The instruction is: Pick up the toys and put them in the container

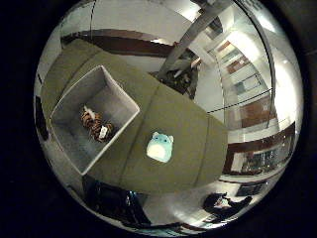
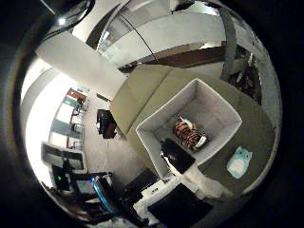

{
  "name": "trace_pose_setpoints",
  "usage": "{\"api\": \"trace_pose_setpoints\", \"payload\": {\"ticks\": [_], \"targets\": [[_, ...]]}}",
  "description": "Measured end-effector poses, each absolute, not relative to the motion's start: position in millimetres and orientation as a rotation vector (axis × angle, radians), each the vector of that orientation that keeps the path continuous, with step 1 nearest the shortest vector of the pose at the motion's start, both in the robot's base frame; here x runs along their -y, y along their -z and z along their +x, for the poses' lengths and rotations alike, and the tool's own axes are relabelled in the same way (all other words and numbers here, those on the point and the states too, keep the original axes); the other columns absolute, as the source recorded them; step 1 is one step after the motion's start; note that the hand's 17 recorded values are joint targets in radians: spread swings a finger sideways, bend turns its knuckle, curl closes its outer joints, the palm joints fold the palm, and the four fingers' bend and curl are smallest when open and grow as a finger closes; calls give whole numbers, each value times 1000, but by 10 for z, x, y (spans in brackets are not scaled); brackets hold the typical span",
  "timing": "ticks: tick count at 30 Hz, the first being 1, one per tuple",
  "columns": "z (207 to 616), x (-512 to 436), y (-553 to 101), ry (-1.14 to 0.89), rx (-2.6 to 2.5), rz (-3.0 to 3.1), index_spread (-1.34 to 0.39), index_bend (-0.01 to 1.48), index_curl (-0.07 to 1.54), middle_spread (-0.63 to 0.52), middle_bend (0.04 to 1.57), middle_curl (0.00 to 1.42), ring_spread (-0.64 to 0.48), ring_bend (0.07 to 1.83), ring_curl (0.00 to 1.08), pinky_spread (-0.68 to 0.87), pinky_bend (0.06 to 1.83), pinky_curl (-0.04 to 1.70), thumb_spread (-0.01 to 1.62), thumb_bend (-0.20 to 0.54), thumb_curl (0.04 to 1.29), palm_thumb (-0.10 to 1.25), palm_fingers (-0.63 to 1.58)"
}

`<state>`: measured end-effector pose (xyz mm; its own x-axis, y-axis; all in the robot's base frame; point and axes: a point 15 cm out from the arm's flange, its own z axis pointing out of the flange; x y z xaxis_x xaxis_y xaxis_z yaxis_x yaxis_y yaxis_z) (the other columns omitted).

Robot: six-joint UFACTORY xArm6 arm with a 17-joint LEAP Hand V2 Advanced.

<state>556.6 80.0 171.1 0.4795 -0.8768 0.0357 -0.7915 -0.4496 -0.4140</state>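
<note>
A grey fabric container (image 1: pixel 124 101) stands on an olive-green couch surface (image 1: pixel 183 124). Inside it lies a striped orange and brown tiger plush (image 1: pixel 96 125). A small teal and white plush toy (image 1: pixel 160 146) sits on the couch just outside the container, a short way from its corner. The same teal toy (image 2: pixel 238 162) shows beside the container (image 2: pixel 161 121) in the thumb side view, and the tiger (image 2: pixel 188 133) lies on the container's floor. White and black parts of my hand (image 2: pixel 180 164) reach in over the container's near wall. The palm is high above everything.
The couch is made of several cushions with seams between them. A grey metal frame post (image 1: pixel 193 32) rises behind it. Dark equipment and a chair (image 2: pixel 107 124) stand on the floor beside the couch.
</note>
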Motion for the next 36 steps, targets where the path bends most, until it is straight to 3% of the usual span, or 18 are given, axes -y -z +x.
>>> {"api": "trace_pose_setpoints", "payload": {"ticks": [15, 26, 36], "targets": [[5499, 281, -1578, 371, -1484, -2415, -415, 178, 311, -29, 180, 288, 121, 253, 278, 304, 471, 192, 1048, -24, 308, 572, 51], [5372, 979, -780, 308, -1583, -2453, -409, 171, 304, -24, 188, 292, 127, 263, 278, 299, 486, 180, 1048, -26, 300, 547, 29], [5591, 1341, -102, 291, -1655, -2446, -406, 175, 302, -24, 184, 295, 128, 268, 277, 308, 492, 181, 1042, -25, 296, 531, 25]]}}
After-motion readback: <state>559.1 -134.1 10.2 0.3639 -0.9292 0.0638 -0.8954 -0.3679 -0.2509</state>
